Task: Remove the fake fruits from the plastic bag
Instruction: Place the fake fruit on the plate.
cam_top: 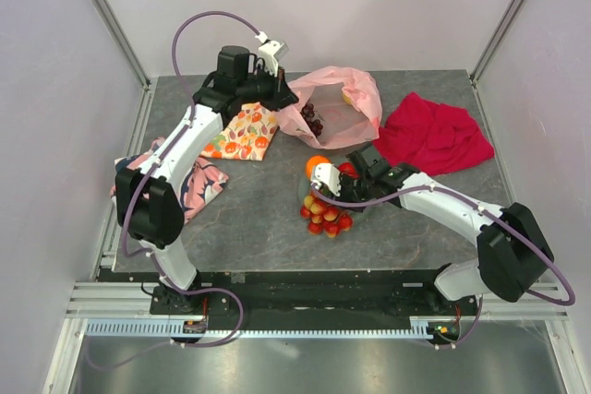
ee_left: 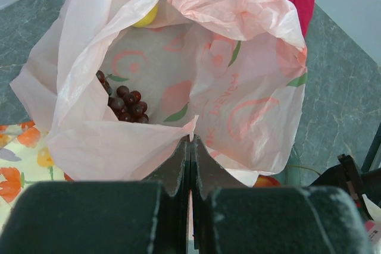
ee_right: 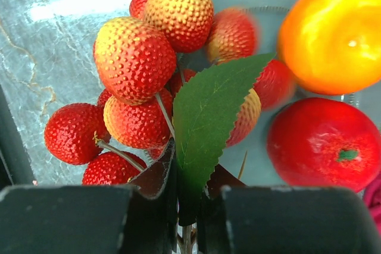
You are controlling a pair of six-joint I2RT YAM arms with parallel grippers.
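My left arm (cam_top: 185,140) and right arm (cam_top: 443,205) are white links with black joints; behind the dark wedge-shaped fingers (ee_left: 177,165), a purple cable (cam_top: 214,14) loops along each.

There is one bag (cam_top: 355,89), one orange (cam_top: 317,166), one apple (ee_right: 318,141), one berry cluster (cam_top: 325,214), one grape bunch (ee_left: 125,104), seemingly one half-hidden yellow fruit (ee_left: 146,17), and three cloths: red cloth (cam_top: 434,136), fruit-print cloth (cam_top: 244,132), navy-pink cloth (cam_top: 199,186).

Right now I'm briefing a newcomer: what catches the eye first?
The pink plastic bag at the far side of the table, its rim pinched by the left gripper, dark grapes inside. Nearer, the right gripper clamps a bumpy red berry cluster by its stem, beside an orange and red apple.
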